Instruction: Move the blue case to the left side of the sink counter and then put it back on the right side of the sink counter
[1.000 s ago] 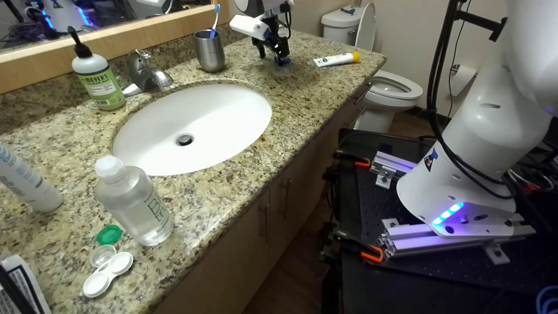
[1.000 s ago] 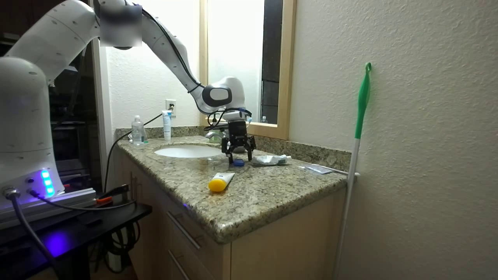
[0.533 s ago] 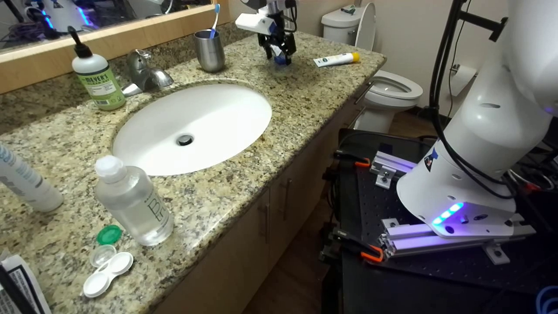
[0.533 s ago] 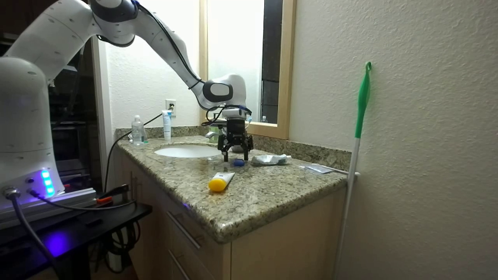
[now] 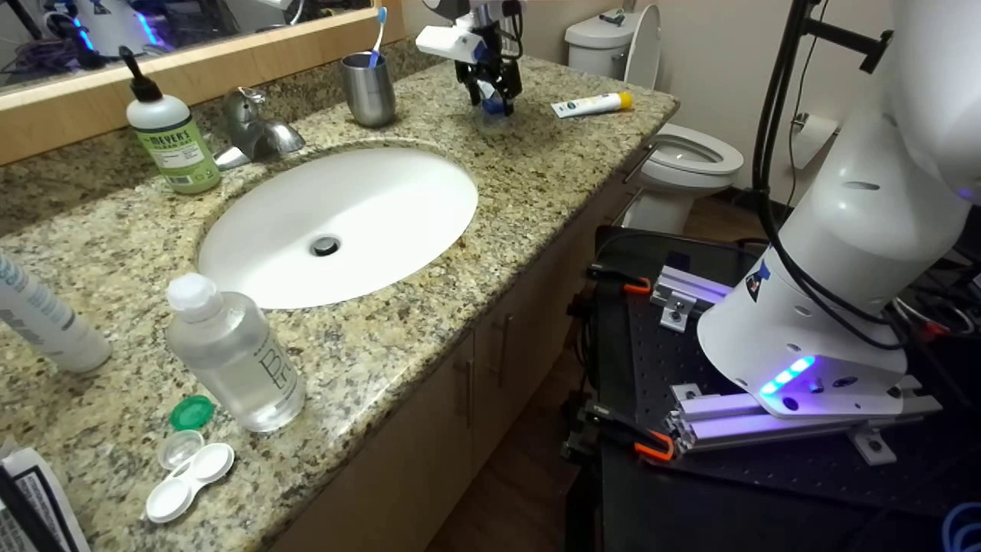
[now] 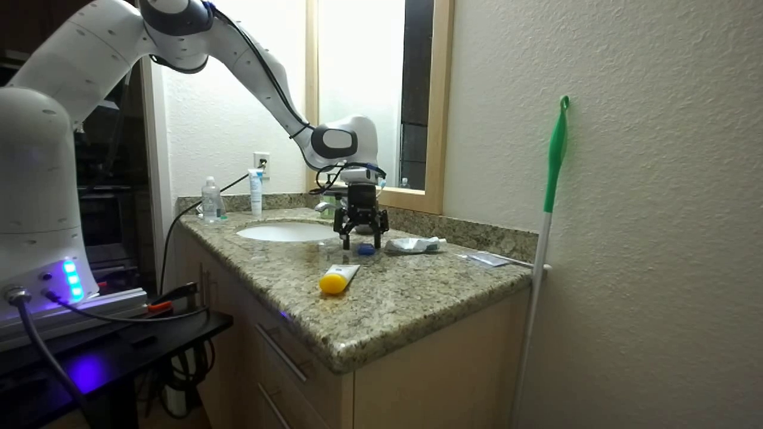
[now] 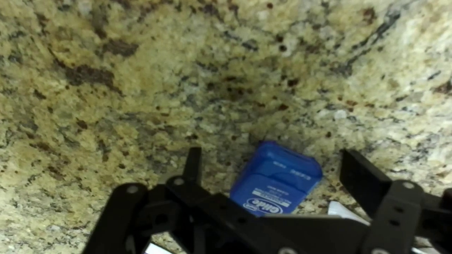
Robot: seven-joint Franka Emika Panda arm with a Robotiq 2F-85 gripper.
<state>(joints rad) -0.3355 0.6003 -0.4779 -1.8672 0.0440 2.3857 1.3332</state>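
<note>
The blue case (image 7: 279, 178) lies flat and slanted on the speckled granite sink counter (image 7: 141, 88). My gripper (image 7: 271, 151) is open, pointing down over it, with one finger on each side and gaps to both. The black gripper body hides the case's lower end in the wrist view. In an exterior view, the case (image 6: 366, 250) shows low between the two fingertips of the gripper (image 6: 362, 244), at the far end of the counter from the clear bottle. The case (image 5: 494, 106) is partly hidden by the fingers in an exterior view.
A white tube with yellow cap (image 5: 592, 105) and a crumpled white tube (image 6: 414, 245) lie near the gripper. A metal cup (image 5: 369, 96), faucet (image 5: 257, 130) and oval basin (image 5: 383, 222) are close by. A clear bottle (image 5: 237, 360) and lens case (image 5: 188, 483) are beyond the basin.
My gripper has shifted sideways over the counter, so its fingers now stand on both sides of the blue case. It keeps about the same height in the last half second. The case stays put.
</note>
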